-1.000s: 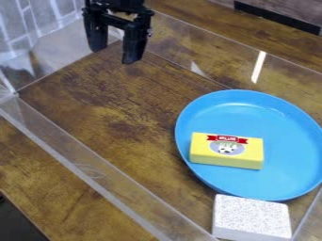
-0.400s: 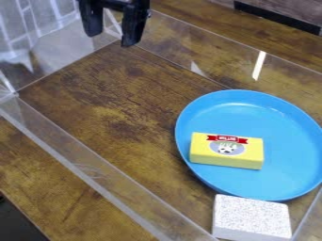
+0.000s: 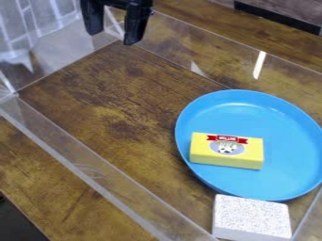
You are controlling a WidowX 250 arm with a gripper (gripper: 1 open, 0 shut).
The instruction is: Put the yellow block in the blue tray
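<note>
The yellow block [image 3: 227, 151] lies flat inside the blue tray [image 3: 283, 118], left of its middle (label face up), with a white speckled block [image 3: 251, 217] just outside the rim on the wooden table [image 3: 113, 113], while the gripper [image 3: 113, 26] hangs well apart, fingers spread wide, empty.

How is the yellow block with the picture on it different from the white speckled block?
The yellow block is bright yellow with a red-and-white label; the white speckled block is plain and spongy-looking. The yellow block lies inside the blue tray; the white one sits on the wooden table beside it. Both are small, rectangular and lying flat.
</note>
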